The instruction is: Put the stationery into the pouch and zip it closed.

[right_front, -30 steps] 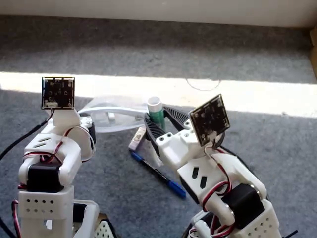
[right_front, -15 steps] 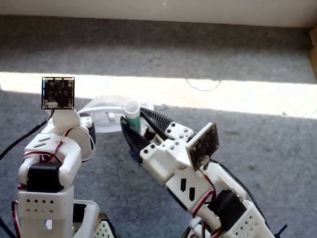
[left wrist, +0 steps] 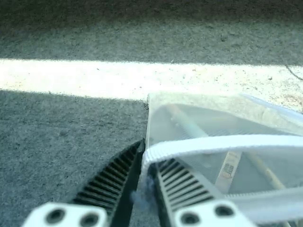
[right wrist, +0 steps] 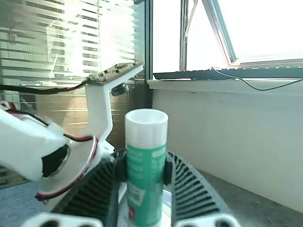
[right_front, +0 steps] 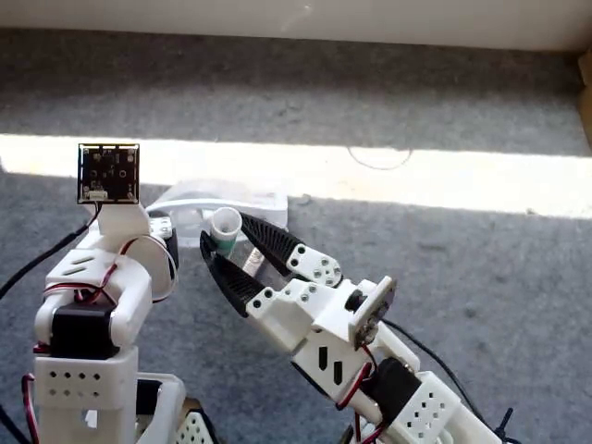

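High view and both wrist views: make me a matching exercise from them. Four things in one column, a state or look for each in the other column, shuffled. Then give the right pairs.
Things:
1. glue stick
2. pouch
3. left gripper
4. right gripper

States:
A. shut on the pouch's edge
B. green body, white cap
C. shut on the glue stick
D. clear, white zipper band, mouth open

Pairs: 1-B, 2-D, 3-A, 4-C.
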You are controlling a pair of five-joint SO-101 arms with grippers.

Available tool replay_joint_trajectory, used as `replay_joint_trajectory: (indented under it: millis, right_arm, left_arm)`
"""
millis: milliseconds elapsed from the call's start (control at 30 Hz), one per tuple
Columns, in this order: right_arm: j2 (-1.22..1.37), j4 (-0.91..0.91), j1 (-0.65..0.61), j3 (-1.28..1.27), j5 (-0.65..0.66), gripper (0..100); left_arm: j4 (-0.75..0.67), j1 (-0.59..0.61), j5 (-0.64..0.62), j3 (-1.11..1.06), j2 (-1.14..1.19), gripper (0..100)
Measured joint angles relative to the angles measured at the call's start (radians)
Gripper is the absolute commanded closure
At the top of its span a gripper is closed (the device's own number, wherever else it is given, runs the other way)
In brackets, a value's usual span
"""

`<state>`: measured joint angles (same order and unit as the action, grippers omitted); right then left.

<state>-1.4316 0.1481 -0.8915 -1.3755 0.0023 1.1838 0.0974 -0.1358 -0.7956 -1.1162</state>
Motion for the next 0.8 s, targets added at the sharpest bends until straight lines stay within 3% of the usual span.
replay_joint_trajectory:
  millis: [200,400,800]
  right_arm:
    - [0.000,0.095,0.000,-0.044,0.005,99.5]
    - [0.000,0.193,0.000,-0.094,0.089,99.5]
    - [0.000,0.213,0.000,-0.094,0.092,99.5]
  left_arm:
    - [0.000,0.000,0.000,0.000,0.000,99]
    - [0.000,0.000,0.000,0.000,0.000,99]
    - [0.000,0.000,0.000,0.000,0.000,99]
